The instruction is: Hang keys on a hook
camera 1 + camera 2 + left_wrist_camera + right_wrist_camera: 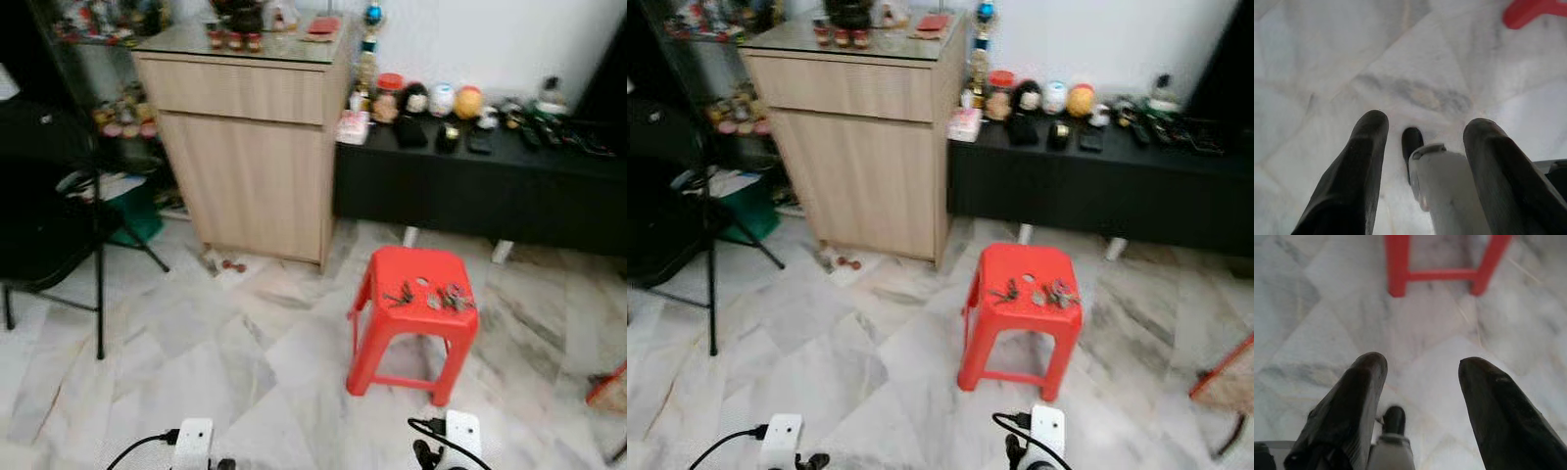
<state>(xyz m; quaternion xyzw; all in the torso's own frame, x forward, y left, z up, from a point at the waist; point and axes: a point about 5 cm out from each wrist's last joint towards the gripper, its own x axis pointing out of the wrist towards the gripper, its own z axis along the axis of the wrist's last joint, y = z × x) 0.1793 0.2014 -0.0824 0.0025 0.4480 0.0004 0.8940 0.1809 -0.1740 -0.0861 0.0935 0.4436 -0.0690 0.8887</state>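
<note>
Keys lay in a loose cluster on the seat of the red stool, spread roughly side to side across it, several bunches close together; too small to tell how many rings. Stool stood on the marble floor, ahead of the robot and off to its right.

Right gripper hung low, pointing down at the floor, fingers spread apart and holding nothing. From it the stool's legs and lower crossbar sat ahead and the keys higher up on the seat, so the keys were forward of and above it. Left gripper also hung low over bare floor, fingers parted, empty; just a corner of the stool was at the far edge beyond it, off toward the robot's right.

Judgement: right arm was the nearer one, stool nearly in line with it. The robot still looked well short of reach, so a step in first, then raise and reach forward over the seat.

No hook could be made out. Wooden cabinet and low black bench stood beyond the stool.
</note>
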